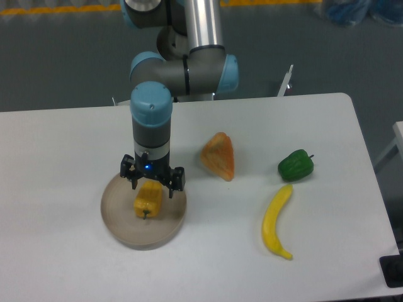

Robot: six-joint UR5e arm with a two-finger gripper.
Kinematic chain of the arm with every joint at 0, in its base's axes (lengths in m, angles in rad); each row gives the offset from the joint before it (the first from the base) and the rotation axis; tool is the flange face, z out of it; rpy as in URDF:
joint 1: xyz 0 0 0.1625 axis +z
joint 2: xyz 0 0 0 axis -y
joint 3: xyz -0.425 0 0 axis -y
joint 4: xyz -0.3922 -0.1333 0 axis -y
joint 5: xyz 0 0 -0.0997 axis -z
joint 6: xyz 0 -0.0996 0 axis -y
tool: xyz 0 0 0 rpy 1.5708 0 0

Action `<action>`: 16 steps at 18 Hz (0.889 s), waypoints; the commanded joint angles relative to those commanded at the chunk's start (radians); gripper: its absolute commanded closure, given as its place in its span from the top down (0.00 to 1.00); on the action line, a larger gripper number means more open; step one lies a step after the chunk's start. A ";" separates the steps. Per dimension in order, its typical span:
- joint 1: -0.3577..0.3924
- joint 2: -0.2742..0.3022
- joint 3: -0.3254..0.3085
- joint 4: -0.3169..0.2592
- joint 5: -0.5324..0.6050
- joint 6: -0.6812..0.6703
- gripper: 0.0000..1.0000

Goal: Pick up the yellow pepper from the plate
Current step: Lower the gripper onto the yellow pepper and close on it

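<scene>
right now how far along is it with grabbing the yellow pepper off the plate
Done: the gripper sits over the plate, right at the far end of the yellow pepper. In hand: lining up, with the fingers spread open on either side of the pepper's top end. Left: closing on the pepper and lifting it, since it lies flat on the plate, not yet gripped.

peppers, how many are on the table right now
2. The yellow pepper lies on the plate at the left, just under the end effector. The green pepper sits at the right, above the banana. None seems hidden.
</scene>
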 joint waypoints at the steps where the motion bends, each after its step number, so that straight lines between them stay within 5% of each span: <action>1: -0.006 -0.002 -0.003 0.000 0.002 0.000 1.00; 13: -0.022 -0.043 -0.011 0.002 0.026 0.005 1.00; 14: -0.023 -0.048 -0.011 0.002 0.029 0.005 0.96; 16: -0.023 -0.048 -0.011 0.002 0.038 0.002 0.73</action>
